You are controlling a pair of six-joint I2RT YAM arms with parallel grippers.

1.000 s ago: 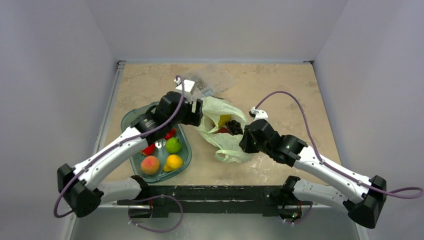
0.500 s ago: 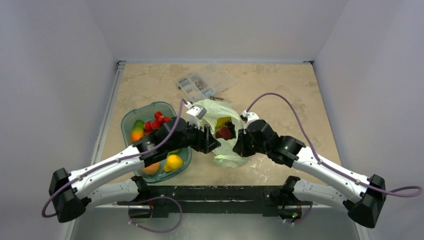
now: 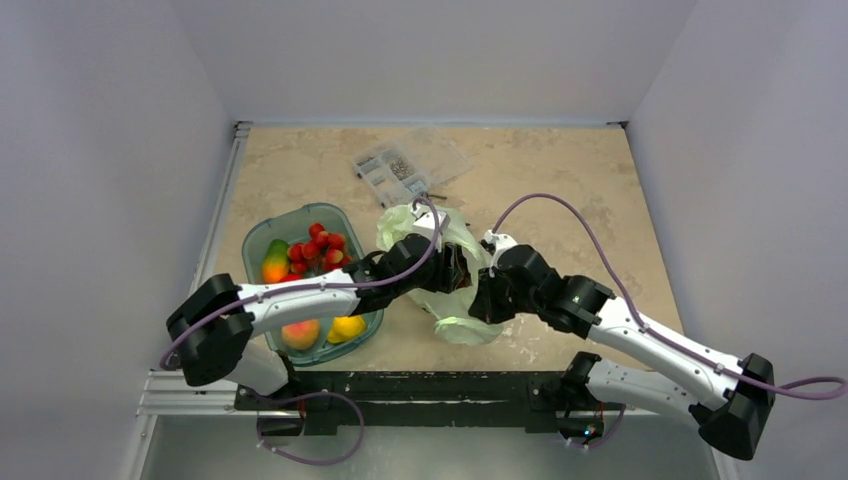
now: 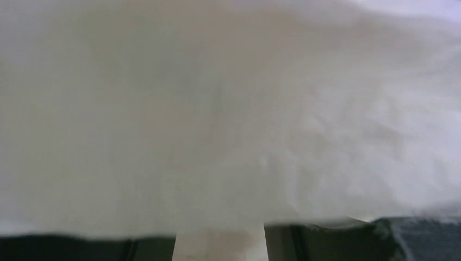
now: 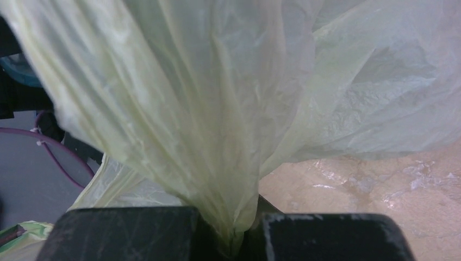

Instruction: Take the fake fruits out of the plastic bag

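The pale green plastic bag (image 3: 405, 222) lies mid-table. My left gripper (image 3: 452, 272) reaches into its mouth from the left. In the left wrist view blurred bag film (image 4: 228, 109) fills the frame, and the left gripper (image 4: 219, 239) has its jaws apart with only pale film between them. My right gripper (image 3: 487, 297) is shut on a gathered fold of the bag (image 5: 217, 98) at its right edge; the pinch shows in the right wrist view (image 5: 228, 231). The grape bunch and yellow-green piece are hidden by the left gripper and the bag; a bit of the dark red fruit still shows beside the gripper's fingers.
A teal-tinted tray (image 3: 258, 238) at the left holds a red strawberry cluster (image 3: 318, 245), a peach (image 3: 300, 333), a yellow fruit (image 3: 347, 325) and an orange-green fruit (image 3: 274, 262). A clear box of small parts (image 3: 410, 165) lies at the back.
My left arm has swung from over the tray to the right and pushed its gripper into the bag mouth, covering most of the fruits. The right gripper keeps its hold on the bag.
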